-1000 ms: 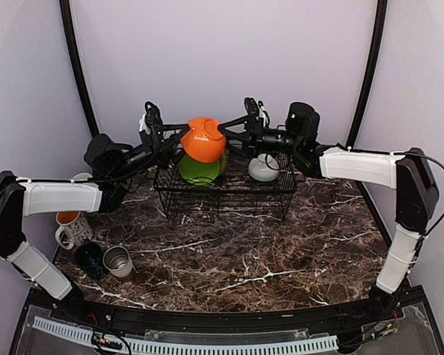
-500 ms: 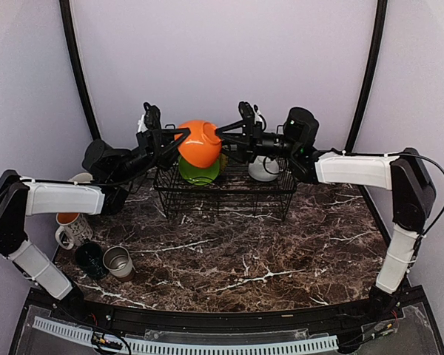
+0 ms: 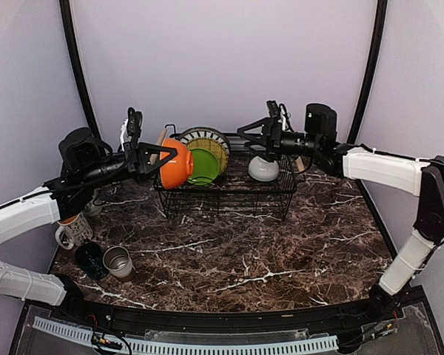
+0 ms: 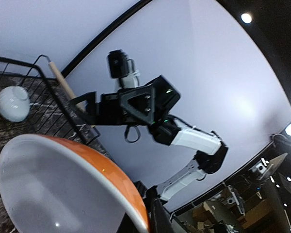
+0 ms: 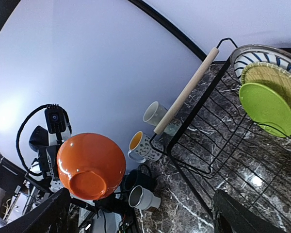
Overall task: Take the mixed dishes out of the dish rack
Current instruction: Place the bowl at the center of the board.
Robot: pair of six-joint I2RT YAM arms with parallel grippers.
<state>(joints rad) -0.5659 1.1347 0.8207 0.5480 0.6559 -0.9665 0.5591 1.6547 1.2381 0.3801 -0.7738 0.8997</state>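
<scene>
The left gripper (image 3: 157,158) is pinching the rim of the orange bowl (image 3: 176,163), glossy outside, white inside, tipped sideways at the left end of the dish rack (image 3: 226,194). The right gripper (image 3: 250,139) is hanging spread and empty above its right half.

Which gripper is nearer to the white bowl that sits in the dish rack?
Right. The right gripper hovers open close above the white bowl in the dish rack. The left gripper holds the orange bowl at the rack's left end, farther away.

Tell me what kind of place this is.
Probably a robot lab booth, not a kitchen: a marble-look table walled by a lilac backdrop, a dish rack staged on it, ceiling spotlights beyond.
</scene>
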